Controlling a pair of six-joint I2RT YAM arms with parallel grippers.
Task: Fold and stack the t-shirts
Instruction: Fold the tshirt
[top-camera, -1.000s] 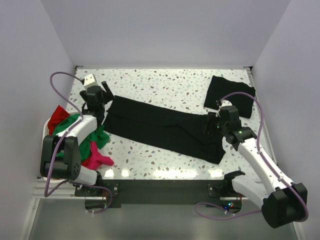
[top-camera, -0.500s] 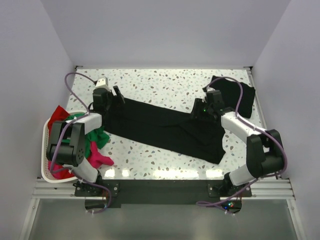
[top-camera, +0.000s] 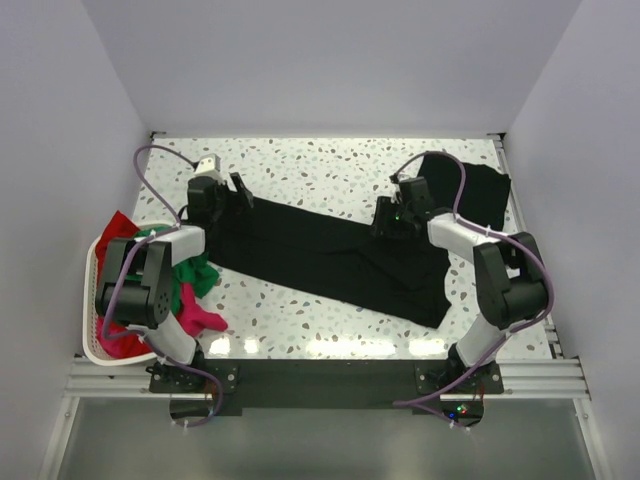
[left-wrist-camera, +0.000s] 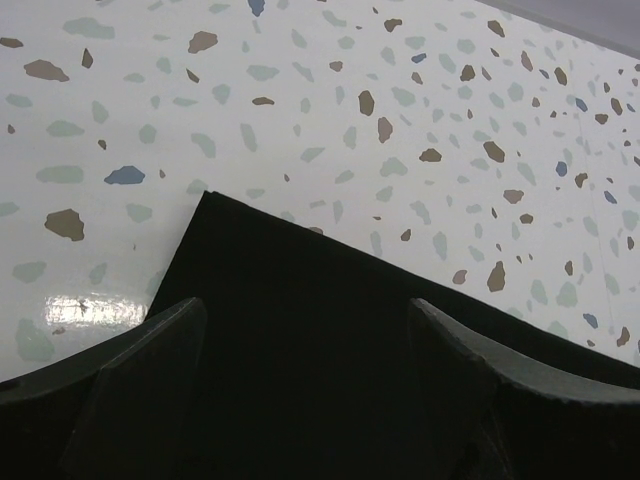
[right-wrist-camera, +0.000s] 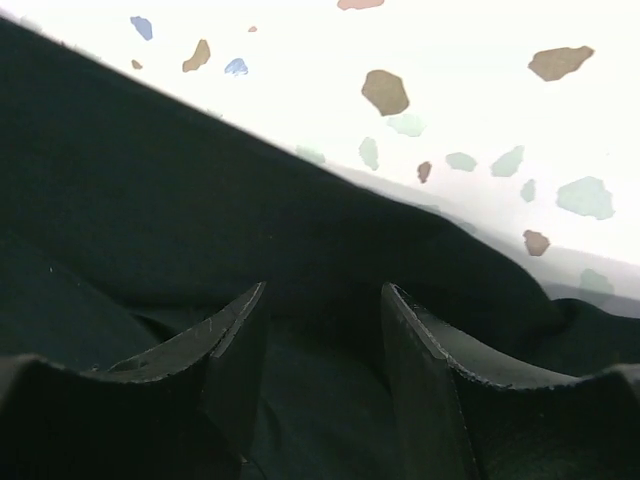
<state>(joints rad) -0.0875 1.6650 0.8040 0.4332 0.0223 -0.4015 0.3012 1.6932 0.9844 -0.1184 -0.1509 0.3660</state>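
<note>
Near left, white basket (top-camera: 90, 345) holds the magenta shirt (top-camera: 195, 315), green shirt (top-camera: 195, 272) and red shirt (top-camera: 118, 228), spilling over its rim. Mid table (top-camera: 320, 165), long black t-shirt (top-camera: 320, 255) lies flat, slanting from far left to near right. Right gripper (right-wrist-camera: 322, 295) sits low over its far-right edge, jaws partly spread with cloth under the gap. Left gripper (left-wrist-camera: 305, 310) is over its far-left corner, jaws spread wide, nothing pinched. Far right, folded black shirt (top-camera: 462, 185) lies apart.
</note>
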